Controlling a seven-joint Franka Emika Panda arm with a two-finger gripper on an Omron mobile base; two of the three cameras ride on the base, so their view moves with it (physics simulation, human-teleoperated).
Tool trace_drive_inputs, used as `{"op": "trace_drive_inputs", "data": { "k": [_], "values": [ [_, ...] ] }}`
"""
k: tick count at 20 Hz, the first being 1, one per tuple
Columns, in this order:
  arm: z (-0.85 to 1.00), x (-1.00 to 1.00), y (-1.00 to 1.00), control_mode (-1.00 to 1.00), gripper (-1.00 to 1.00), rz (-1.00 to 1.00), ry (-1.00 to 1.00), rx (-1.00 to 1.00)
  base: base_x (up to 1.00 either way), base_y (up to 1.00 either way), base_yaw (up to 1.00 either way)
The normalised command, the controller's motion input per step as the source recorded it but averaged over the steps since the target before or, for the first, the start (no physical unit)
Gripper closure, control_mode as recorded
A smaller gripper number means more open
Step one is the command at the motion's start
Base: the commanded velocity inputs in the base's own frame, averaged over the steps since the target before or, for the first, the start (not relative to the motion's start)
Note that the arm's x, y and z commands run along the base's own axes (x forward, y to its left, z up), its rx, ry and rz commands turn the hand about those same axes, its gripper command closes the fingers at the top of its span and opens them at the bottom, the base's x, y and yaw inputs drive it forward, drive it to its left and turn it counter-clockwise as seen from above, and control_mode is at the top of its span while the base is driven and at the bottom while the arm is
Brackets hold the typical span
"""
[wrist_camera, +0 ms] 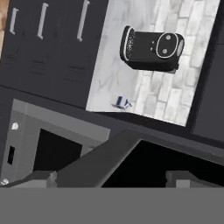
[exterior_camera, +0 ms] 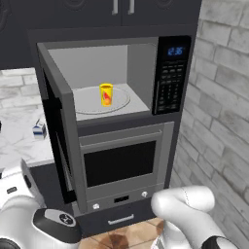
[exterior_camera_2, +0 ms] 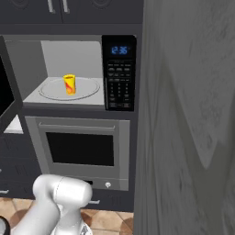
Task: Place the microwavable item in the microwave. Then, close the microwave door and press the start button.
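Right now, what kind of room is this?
A rendered kitchen: a built-in microwave with its door open above a wall oven, and a black coffee machine on a marble counter.

Yellow cup (exterior_camera: 106,94) upright inside open microwave (exterior_camera: 141,73).

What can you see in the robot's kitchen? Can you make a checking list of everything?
Surface: marble counter left of the microwave.
Job's things: yellow cup stands upright on the glass plate inside the microwave; microwave door swung wide open; keypad panel lit.
Clutter: white-and-blue carton and black coffee machine on the counter.
Claw: claw fingertips apart, holding nothing, pointing over the door's edge.
Cables: nothing seen.
Surroundings: grey oven below, dark cabinets above, brick wall on the right.
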Motion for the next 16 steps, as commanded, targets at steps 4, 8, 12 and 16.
{"op": "trace_drive_inputs", "data": {
  "k": [4,8,12,16],
  "values": [
    [-0.41,1.00,-0.01,-1.00,-1.00,-0.10,0.00,-0.02,0.00,0.00,0.00],
    [-0.22,0.85,-0.20,-1.00,-1.00,-0.11,-0.07,0.00,0.00,0.00,0.00],
    [0.00,0.04,-0.59,-1.00,-1.00,-0.07,-0.10,0.00,0.00,0.00,0.00],
    [0.00,-0.01,-1.00,-1.00,-1.00,0.00,-0.06,0.01,0.00,0.00,0.00]
  ]
}}
